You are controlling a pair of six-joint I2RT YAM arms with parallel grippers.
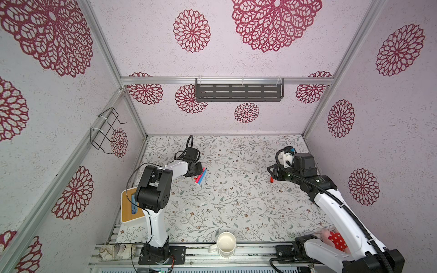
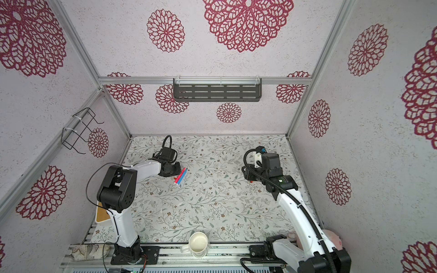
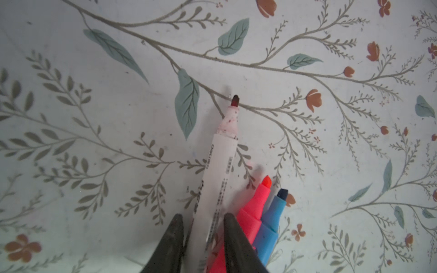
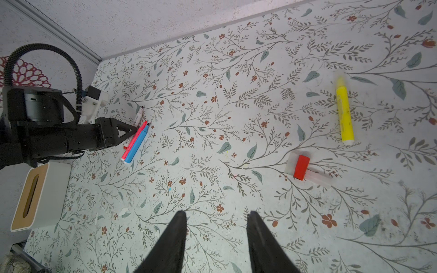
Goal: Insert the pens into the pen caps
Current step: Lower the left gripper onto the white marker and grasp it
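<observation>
On the left half of the worktop, my left fingers bracket the white pen, with the pink pen and blue pen just beside it. I cannot tell whether they pinch it. My right fingers hang spread and empty near the yellow pen and red cap.

On the floral table, a pink pen and a blue pen lie side by side just beside the left end effector. A red pen cap peeks from under the right arm; a cream mug sits at the near edge
</observation>
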